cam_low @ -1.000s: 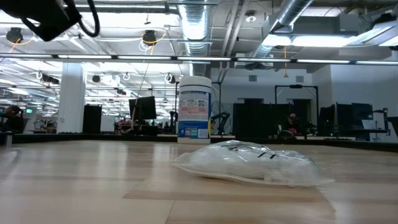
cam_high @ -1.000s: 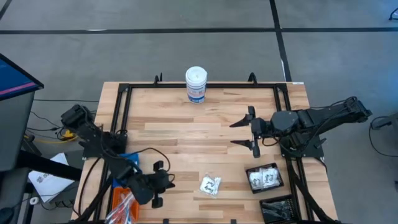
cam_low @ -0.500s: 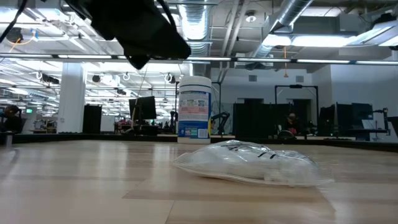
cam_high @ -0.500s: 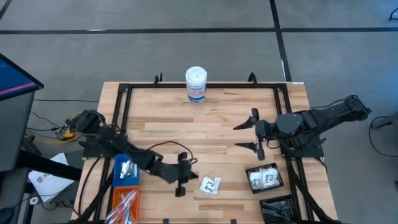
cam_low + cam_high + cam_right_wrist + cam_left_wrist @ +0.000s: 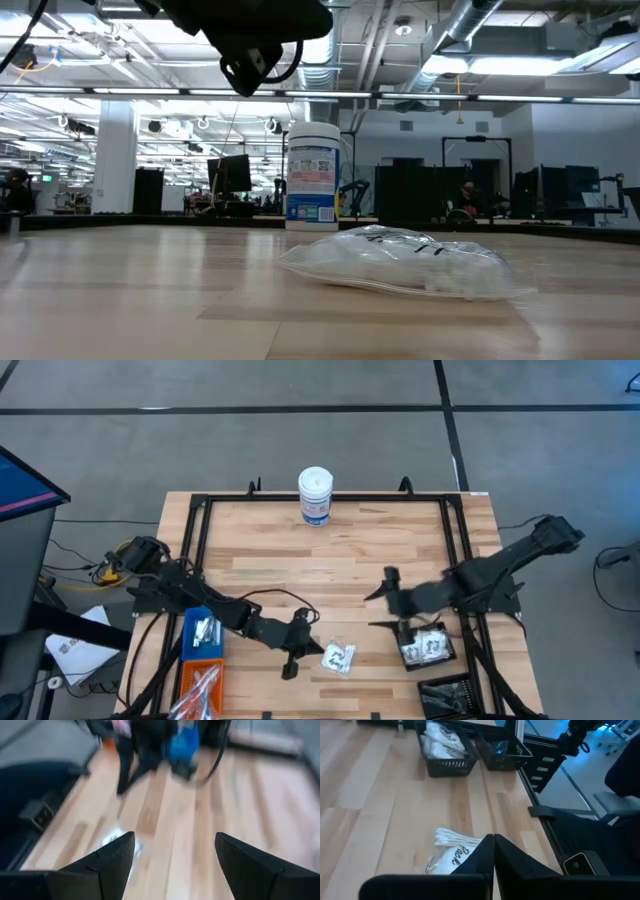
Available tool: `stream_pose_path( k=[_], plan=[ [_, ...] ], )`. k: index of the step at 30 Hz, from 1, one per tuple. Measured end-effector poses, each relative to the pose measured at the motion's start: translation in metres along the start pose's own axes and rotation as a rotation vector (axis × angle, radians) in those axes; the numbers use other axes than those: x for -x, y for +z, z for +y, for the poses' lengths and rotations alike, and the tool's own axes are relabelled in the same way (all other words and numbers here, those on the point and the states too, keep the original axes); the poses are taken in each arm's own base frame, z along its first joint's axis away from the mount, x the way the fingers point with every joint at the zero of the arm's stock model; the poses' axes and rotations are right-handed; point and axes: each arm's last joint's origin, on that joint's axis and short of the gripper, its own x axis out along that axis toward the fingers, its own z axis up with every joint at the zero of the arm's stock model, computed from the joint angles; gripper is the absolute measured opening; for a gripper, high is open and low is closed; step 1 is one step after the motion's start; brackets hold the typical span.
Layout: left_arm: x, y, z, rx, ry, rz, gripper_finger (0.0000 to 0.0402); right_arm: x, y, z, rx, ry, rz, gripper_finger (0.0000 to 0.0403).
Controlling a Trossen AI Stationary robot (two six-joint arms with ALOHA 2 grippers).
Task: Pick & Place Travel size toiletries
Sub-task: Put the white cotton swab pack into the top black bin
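Note:
One of the travel size toiletries, a clear crinkly packet (image 5: 338,657) with white contents, lies flat on the wooden table near its front edge; it also shows in the low view (image 5: 400,262) and the left wrist view (image 5: 449,851). My left gripper (image 5: 314,649) hangs shut just left of the packet and above it, its dark body high in the low view (image 5: 250,55). My right gripper (image 5: 372,610) stands open in the air to the packet's far right, with nothing between its fingers (image 5: 175,836).
Right of the packet, a black bin (image 5: 425,647) holds white packets, with a second black bin (image 5: 445,695) nearer the front edge. A blue bin (image 5: 203,632) and an orange bin (image 5: 197,690) sit front left. A tall white canister (image 5: 315,495) stands at the far edge.
My left gripper has swung from just right of the blue and orange bins toward the table's right, ending beside the packet, still shut. My right gripper has moved toward the near edge and the packet, sinking a little, still open. The packet has not moved.

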Motion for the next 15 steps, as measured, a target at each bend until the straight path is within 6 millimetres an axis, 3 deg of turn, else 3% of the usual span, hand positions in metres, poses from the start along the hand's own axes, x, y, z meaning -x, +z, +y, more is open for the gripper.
stream_pose_path(
  k=[5, 10, 15],
  plan=[
    [-0.017, -0.011, 0.006, 0.074, 0.008, -0.008, 0.0001, -0.050, -0.030, 0.017, -0.078, -0.033, 0.262, 0.0271],
    [-0.043, -0.038, 0.015, 0.155, 0.009, 0.042, 0.0001, -0.090, -0.059, 0.030, -0.132, -0.082, 0.431, 0.0271],
    [-0.042, -0.034, 0.014, 0.135, -0.034, 0.038, 0.0001, -0.117, -0.078, 0.036, -0.142, -0.124, 0.490, 0.0271]
  ],
)
